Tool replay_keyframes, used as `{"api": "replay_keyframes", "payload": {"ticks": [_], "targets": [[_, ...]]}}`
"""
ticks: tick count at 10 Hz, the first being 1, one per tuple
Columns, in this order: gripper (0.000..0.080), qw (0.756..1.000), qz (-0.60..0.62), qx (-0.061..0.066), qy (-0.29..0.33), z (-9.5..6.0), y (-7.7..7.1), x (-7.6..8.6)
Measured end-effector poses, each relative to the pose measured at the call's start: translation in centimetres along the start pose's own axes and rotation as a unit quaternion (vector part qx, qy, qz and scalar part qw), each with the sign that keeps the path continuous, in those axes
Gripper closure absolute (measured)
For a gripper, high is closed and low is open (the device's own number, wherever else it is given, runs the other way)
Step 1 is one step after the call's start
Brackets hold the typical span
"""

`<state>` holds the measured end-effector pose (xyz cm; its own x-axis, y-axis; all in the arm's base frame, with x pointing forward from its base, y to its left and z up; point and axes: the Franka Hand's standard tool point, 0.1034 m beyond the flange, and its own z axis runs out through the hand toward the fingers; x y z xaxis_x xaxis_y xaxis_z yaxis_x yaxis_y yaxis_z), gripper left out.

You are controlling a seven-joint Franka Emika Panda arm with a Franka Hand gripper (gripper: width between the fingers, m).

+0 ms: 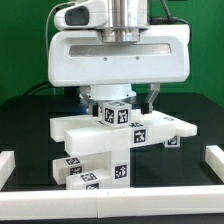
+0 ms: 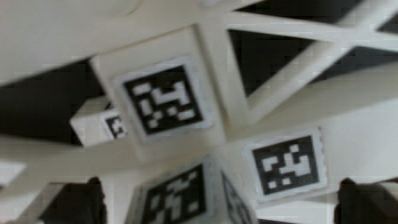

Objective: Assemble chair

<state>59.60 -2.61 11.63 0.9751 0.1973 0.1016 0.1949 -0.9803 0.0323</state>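
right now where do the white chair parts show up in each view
exterior view: the chair parts sit in the middle of the lower half, right under the open gripper.
wrist view: the chair parts fill nearly the whole picture close up, white struts with dark gaps between them.
shared landmark: the black-and-white square tags on the parts, flanked by the gripper's dark fingers.

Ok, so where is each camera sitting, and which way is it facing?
Exterior view: off the arm, looking slightly down at the stacked chair parts; the open gripper hangs over them.
Wrist view: on the wrist, looking past the gripper's dark fingertips onto the X-braced panel and tagged pieces.
Shared: the gripper and the tagged chair parts.
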Motion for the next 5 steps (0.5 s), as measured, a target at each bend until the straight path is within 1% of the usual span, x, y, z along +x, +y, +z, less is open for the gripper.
{"api": "replay_keyframes", "payload": {"ticks": [2, 4, 5], "targets": [[0.0151, 0.997, -0.083, -0.004, 0.001, -0.14, 0.55, 0.11], [0.0153, 0.997, -0.081, -0.004, 0.0, -0.13, 0.56, 0.1], [0.0291, 0.997, -0.074, -0.004, 0.0, -0.13, 0.56, 0.09]]}}
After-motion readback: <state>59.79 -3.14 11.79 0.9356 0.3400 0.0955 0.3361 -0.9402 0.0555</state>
